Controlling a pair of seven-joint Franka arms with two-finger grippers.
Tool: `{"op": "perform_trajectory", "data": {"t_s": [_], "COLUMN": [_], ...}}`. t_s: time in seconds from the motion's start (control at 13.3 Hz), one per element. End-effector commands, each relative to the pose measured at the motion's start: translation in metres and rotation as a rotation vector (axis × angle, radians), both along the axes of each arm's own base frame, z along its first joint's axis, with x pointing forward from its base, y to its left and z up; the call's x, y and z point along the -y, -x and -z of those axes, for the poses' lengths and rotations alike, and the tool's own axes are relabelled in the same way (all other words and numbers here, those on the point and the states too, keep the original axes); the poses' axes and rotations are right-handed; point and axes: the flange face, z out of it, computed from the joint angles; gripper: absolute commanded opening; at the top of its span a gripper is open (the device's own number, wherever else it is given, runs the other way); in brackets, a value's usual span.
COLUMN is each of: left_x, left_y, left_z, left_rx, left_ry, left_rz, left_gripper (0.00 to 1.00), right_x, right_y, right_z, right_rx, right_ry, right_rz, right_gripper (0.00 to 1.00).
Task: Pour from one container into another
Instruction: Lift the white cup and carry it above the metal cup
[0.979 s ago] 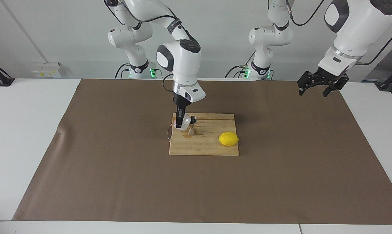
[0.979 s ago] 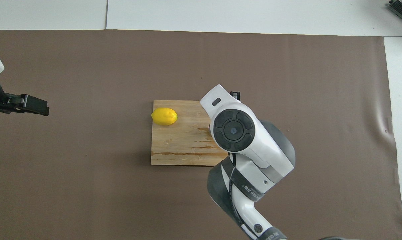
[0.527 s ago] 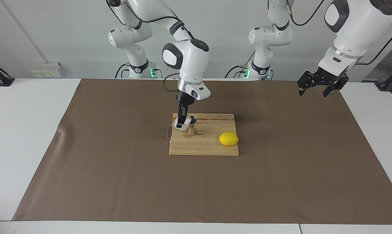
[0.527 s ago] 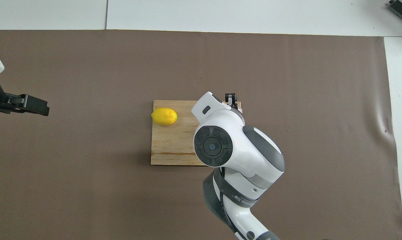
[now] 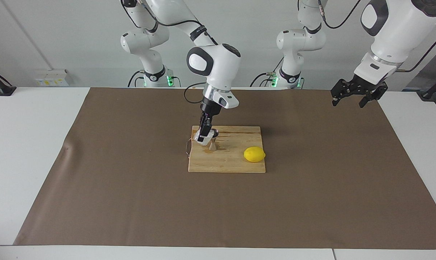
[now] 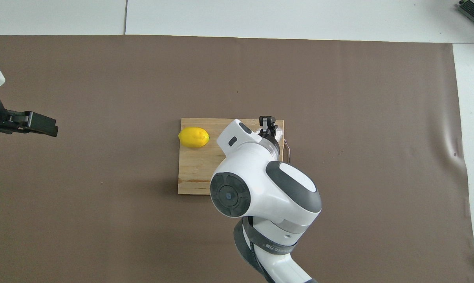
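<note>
The small clear crinkled cup [image 5: 204, 139] is tilted in my right gripper [image 5: 202, 137], which is shut on it just above the wooden board. The cup's mouth leans against the top of the steel hourglass jigger [image 5: 213, 144], which stands upright on the board beside it. In the overhead view my right gripper [image 6: 266, 125] and a sliver of the cup [image 6: 278, 133] show past the arm, and the jigger is hidden under the arm. My left gripper [image 5: 352, 99] waits open and empty in the air over the brown mat at its own end; it also shows in the overhead view [image 6: 40, 125].
The wooden cutting board [image 5: 236, 164] lies mid-table on the brown mat [image 5: 131, 187], with a yellow lemon [image 5: 254, 154] on it toward the left arm's end. A thin metal loop [image 5: 187, 148] hangs at the board's other end. The board [image 6: 197, 173] and lemon [image 6: 193, 137] also show overhead.
My right arm's wrist has swung toward the left arm's end and leaned over, tipping the cup more steeply at the jigger. The left arm has not moved.
</note>
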Motion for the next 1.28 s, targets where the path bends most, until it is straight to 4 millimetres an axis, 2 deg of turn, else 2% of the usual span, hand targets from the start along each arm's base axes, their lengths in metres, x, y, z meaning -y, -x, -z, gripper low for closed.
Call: {"op": "perform_trajectory", "data": {"t_s": [0.0, 0.68, 1.2], "left_x": [-0.002, -0.002, -0.002], "left_y": [0.007, 0.007, 0.007], "left_z": [-0.003, -0.003, -0.003], "left_rx": [0.001, 0.001, 0.001], "left_ry": [0.010, 0.010, 0.010], "left_rz": [-0.016, -0.016, -0.016], "left_gripper": [1.00, 1.00, 1.00], "right_x": [0.008, 0.001, 0.004], "right_y": [0.010, 0.032, 0.039], "right_z": [0.005, 0.014, 0.020], "right_rx": [0.031, 0.093, 0.123], "right_ry": [0.053, 0.152, 0.180], "right_rz": [-0.010, -0.115, -0.127], "right_gripper": [0.00, 0.00, 0.00]}}
